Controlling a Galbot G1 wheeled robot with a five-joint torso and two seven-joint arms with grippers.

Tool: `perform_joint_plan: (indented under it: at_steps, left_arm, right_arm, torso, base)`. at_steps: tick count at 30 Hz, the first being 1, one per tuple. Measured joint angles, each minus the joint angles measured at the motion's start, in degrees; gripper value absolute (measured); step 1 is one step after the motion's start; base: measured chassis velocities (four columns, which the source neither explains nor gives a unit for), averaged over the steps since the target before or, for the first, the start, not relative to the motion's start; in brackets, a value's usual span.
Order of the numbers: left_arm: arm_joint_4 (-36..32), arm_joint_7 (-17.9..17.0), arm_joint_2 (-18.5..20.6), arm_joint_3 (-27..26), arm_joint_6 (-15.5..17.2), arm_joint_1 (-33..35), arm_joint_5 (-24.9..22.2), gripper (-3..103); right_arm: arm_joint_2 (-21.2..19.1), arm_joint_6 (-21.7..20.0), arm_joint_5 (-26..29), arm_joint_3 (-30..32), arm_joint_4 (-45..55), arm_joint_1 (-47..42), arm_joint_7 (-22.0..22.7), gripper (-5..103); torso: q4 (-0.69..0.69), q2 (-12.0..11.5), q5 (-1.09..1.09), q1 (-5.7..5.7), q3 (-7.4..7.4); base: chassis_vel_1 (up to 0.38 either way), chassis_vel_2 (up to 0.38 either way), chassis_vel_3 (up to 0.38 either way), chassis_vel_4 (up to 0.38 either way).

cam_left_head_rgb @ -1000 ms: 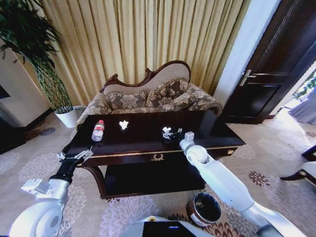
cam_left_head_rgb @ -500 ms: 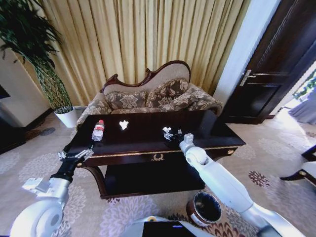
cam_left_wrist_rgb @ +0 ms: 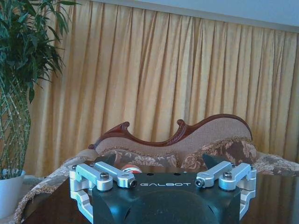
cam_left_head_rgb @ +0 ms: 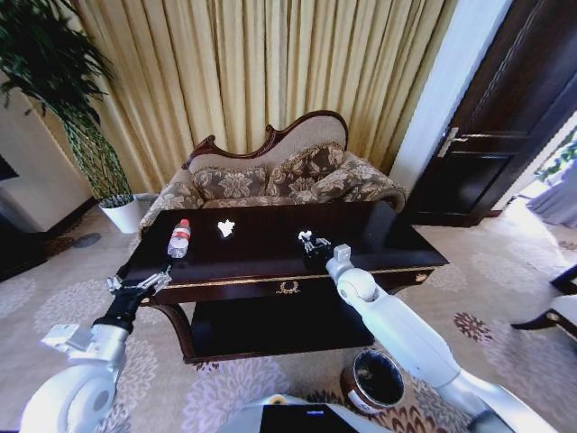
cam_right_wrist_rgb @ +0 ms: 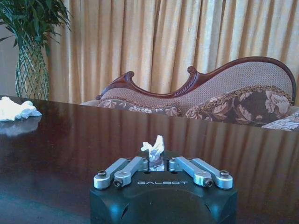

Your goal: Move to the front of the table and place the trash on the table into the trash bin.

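On the dark glossy table [cam_left_head_rgb: 270, 271], my right gripper [cam_left_head_rgb: 313, 242] is shut on a small white crumpled paper wad [cam_left_head_rgb: 306, 237], right of the tabletop's middle. In the right wrist view the wad [cam_right_wrist_rgb: 154, 145] sticks up between the closed fingers of that gripper [cam_right_wrist_rgb: 156, 161]. A second paper wad [cam_left_head_rgb: 225, 228] [cam_right_wrist_rgb: 16, 109] lies farther left. The clear water bottle [cam_left_head_rgb: 178, 240] with a red cap [cam_left_wrist_rgb: 131, 167] lies at the table's left end. My left gripper [cam_left_head_rgb: 140, 284] [cam_left_wrist_rgb: 161, 163] hangs open by the table's front left corner. The trash bin [cam_left_head_rgb: 374, 379] stands on the carpet below my right arm.
A carved sofa [cam_left_head_rgb: 270, 176] with patterned cushions stands behind the table against gold curtains. A potted plant in a white pot [cam_left_head_rgb: 122, 215] is at the back left. A dark door [cam_left_head_rgb: 505, 117] is at the right. Carpet lies open around the bin.
My right gripper's fingers have drawn in on the paper wad, which now looks smaller and pinched. The right wrist shifted slightly. The left arm has not moved.
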Motion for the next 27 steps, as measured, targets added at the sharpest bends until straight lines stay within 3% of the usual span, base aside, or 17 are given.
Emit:
perform_joint_plan:
  at_steps: [2,4,17,25,27]
  left_arm:
    - [0.2,0.0,0.0,0.1,0.0,-0.2,0.0,100]
    - [0.2,0.0,0.0,0.2,0.0,-0.2,0.0,100]
    - [1.3,0.2,0.2,0.5,-0.2,-0.9,0.0,100]
    - [2.5,0.6,0.5,2.1,-0.4,-2.1,0.1,100]
    - [2.9,0.6,0.8,3.0,-0.4,-2.7,0.1,100]
  right_arm:
    - [0.0,0.0,0.0,-0.1,0.0,0.0,0.2,5]
    - [0.0,0.0,0.0,-0.1,0.0,0.0,0.2,2]
    - [-0.4,-0.2,1.2,2.4,2.8,-0.3,3.9,0]
    - [-5.2,-1.8,2.5,9.4,8.7,-6.5,4.9,0]
    - [-7.9,-2.2,2.6,12.4,12.3,-10.3,5.8,0]
  torso:
    - [0.0,0.0,0.0,0.0,0.0]
    - [0.0,0.0,0.0,0.0,0.0]
    - [0.02,0.0,0.01,0.0,0.0]
    - [0.0,0.0,0.01,-0.01,0.0]
    - [-0.02,0.0,0.01,-0.01,0.0]
  base:
    - [0.0,0.0,0.0,0.0]
    - [0.0,0.0,0.0,0.0]
    - [0.0,0.0,0.0,0.0]
    - [0.0,0.0,0.0,0.0]
    - [0.0,0.0,0.0,0.0]
